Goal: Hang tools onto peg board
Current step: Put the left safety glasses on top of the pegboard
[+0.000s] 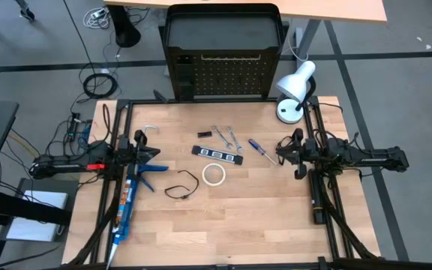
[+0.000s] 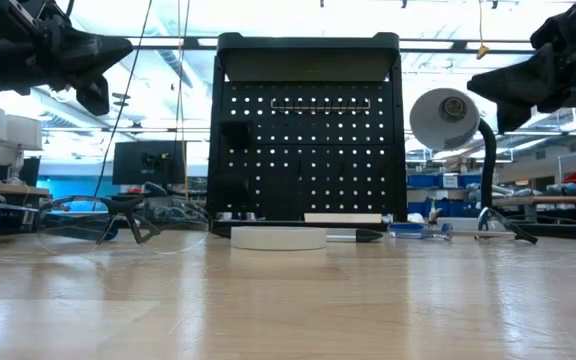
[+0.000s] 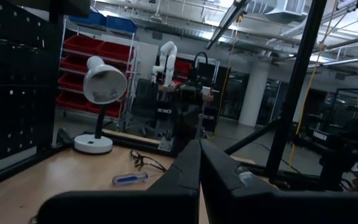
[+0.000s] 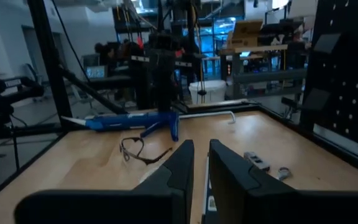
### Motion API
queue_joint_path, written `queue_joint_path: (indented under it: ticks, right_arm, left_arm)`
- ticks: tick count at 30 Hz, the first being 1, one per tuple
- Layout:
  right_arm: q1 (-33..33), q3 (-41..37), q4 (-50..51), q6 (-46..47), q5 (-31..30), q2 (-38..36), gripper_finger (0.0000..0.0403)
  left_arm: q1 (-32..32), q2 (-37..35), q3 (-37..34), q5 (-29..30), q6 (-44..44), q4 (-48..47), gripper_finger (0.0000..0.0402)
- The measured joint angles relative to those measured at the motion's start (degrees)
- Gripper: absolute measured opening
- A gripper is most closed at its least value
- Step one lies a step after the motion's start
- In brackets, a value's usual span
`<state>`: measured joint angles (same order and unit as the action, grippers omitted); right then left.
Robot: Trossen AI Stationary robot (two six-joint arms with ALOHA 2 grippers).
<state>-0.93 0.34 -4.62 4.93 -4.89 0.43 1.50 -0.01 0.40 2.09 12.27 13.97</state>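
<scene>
My right gripper (image 1: 281, 152) hung above the right side of the tabletop (image 1: 223, 225), pointing in toward the middle, its fingers (image 4: 185, 163) drawn close with only a narrow slit between them and nothing pinched. My left gripper (image 1: 153, 152) mirrored it near the left edge, fingers (image 3: 194, 168) pressed together and empty.

Just beyond the right gripper's tips lay the blue-handled screwdriver (image 1: 259, 150), flat on the wood, its long axis running diagonally from the far middle toward the near right, so the shaft end pointed almost at the gripper. By my reckoning that was the tool the right arm was best placed for. It sat close under the tips, while the left arm stood well apart from it, across the table.

Moving outward toward the centre, I could see the silver wrenches (image 1: 226, 135) beside the screwdriver, then the black strip with white marks (image 1: 218, 154) lying crosswise, the white tape ring (image 1: 214, 174) nearer the front, and the black wire loop (image 1: 181, 188) left of that. A blue caulking gun (image 1: 128, 199) lay along the left edge under the left arm.

The peg board (image 1: 223, 75) stood upright at the far edge, centred, with the white desk lamp (image 1: 295, 90) at the far right corner. No tool from the table had been hung. I judged the fingers would need to spread and come down across the screwdriver's axis.
</scene>
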Motion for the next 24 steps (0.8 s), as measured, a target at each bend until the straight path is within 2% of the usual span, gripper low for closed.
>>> queue_joint_path:
  ticks: [4, 10, 17, 24]
  right_arm:
    - [0.0, 0.0, -4.9, -0.2, 0.0, 0.0, 0.0057]
    - [0.0, 0.0, -13.4, 6.0, 0.0, 0.0, 0.0057]
    - [0.0, 0.0, -13.5, 7.5, -0.2, 0.0, 0.0057]
    - [0.0, 0.0, -10.6, 6.2, -1.3, 0.5, 0.0057]
  left_arm:
    - [0.0, 0.0, 0.0, 0.6, 0.0, 0.0, 0.001]
    - [0.0, 0.0, 0.0, 9.0, -1.5, -0.1, 0.001]
    - [0.0, 0.0, 0.0, 9.6, -1.5, 0.0, 0.001]
    - [0.0, 0.0, 0.0, 13.3, -1.5, 0.2, 0.001]
